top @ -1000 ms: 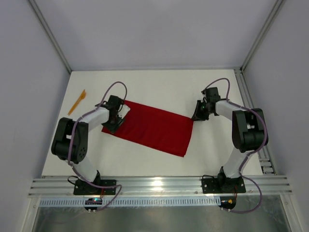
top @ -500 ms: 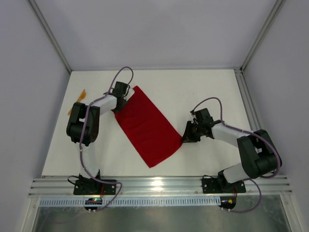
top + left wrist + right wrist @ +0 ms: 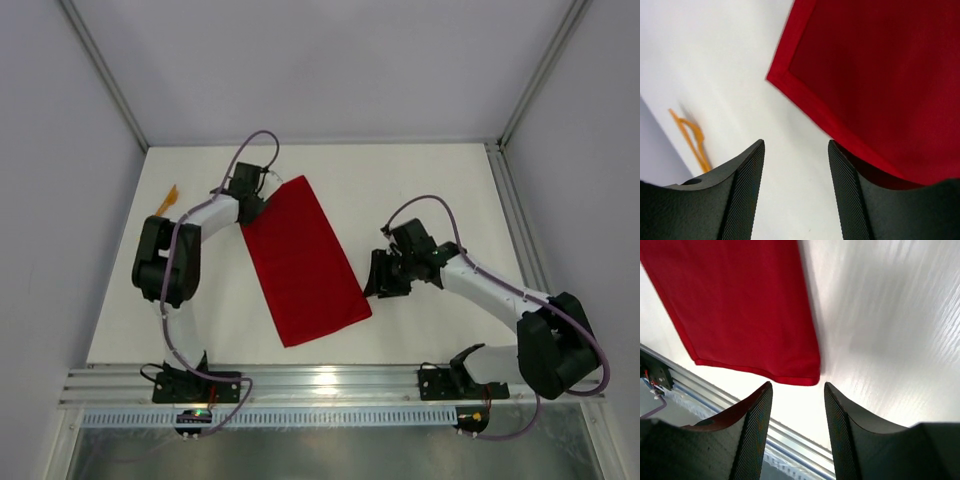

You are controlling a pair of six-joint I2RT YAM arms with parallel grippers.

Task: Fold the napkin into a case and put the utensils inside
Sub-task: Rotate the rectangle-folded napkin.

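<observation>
From overhead I see the napkin point(image 3: 300, 262) lying flat on the white tabletop point(image 3: 430, 190) as a long red rectangle. It runs on a diagonal, with one short end at the far left and the other pointing toward the near edge, a little right of it. The near end stops short of the aluminium rail point(image 3: 330, 383) that borders the tabletop.

My left arm reaches to the far-left corner of the cloth. On its wrist camera the left claw point(image 3: 796, 150) stands wide, with only bare tabletop in the gap between the tips. The hemmed corner of the napkin sits just beyond the tips, a little left of the middle in that view. One of the fingers point(image 3: 852, 200) overlaps the red edge low in the picture. I cannot tell whether it touches the cloth or only hangs above it.

My right arm comes in from the right. The right claw point(image 3: 797, 389) is beside the napkin's long right edge, close to its near-right corner. It is also spread wide and holds nothing. In that wrist view the red corner lies just ahead of the tips, apart from both.

One orange utensil point(image 3: 168, 197) lies at the far-left margin of the tabletop, well apart from the napkin and partly hidden by the left arm. Its wider head is at the far end.
</observation>
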